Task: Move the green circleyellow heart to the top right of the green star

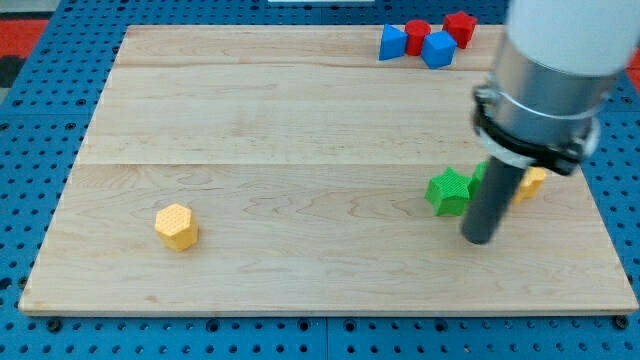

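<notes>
The green star [449, 191] lies at the board's right, a little below mid-height. My tip [479, 239] rests on the board just to the star's lower right, and the rod rises past the star's right side. A sliver of a green block [481, 171], its shape hidden, shows behind the rod to the star's upper right. A yellow block [531, 183] pokes out on the rod's right side; most of it is hidden, so its shape cannot be made out.
A yellow hexagon [177, 226] lies at the lower left. At the top right is a cluster: two blue blocks [393, 42] [438, 49] and two red blocks [417, 35] [460, 27]. The arm's body [550, 80] hangs over the right edge.
</notes>
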Controlling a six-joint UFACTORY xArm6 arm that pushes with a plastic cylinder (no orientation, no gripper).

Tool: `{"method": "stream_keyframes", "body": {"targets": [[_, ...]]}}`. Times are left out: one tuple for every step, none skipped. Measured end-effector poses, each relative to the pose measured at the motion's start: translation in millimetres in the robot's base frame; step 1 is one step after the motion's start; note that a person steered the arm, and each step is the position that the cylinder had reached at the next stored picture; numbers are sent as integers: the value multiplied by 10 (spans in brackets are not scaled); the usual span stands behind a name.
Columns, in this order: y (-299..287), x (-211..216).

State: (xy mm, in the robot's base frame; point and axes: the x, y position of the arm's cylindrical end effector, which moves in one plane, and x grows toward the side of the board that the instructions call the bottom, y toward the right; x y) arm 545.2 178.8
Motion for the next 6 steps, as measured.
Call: {"method": "stream_keyframes", "body": {"targets": [[790, -222], [931, -590], [741, -643], [167, -607], [-169, -518], [-6, -137]]}}
